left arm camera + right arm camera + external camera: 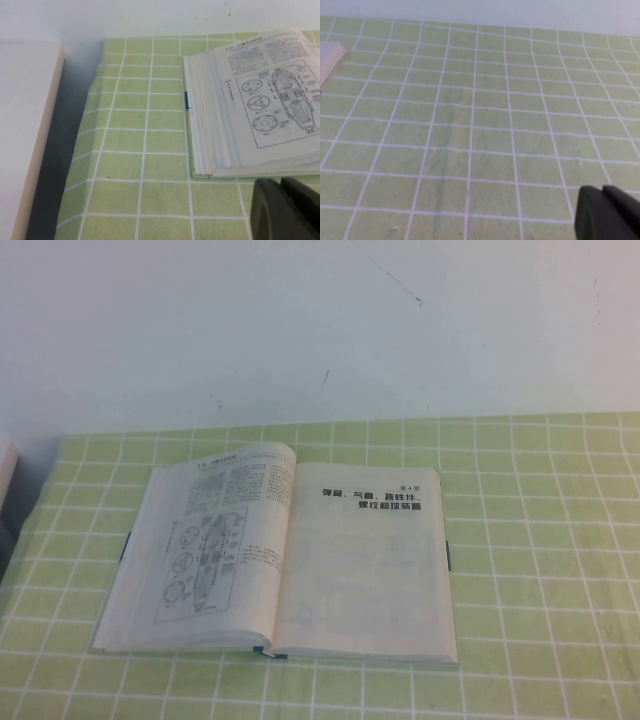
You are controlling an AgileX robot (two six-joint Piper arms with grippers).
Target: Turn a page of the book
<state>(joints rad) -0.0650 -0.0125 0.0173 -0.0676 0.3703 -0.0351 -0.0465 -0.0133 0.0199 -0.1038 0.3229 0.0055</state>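
Though it lies flat now, the page point(205, 550) with the tall three-circle diagram looks thin, light and easy to crease, best lifted by a free outer corner. It forms the left face of the book point(360, 580), open at the middle of the green checked tablecloth point(540, 540). Near the book's left edge, the left gripper point(287, 210) hovers, fingers seemingly together. Well to the right, the right gripper point(610, 215) hangs pinched closed, empty. A white wall point(320, 320) stands behind.
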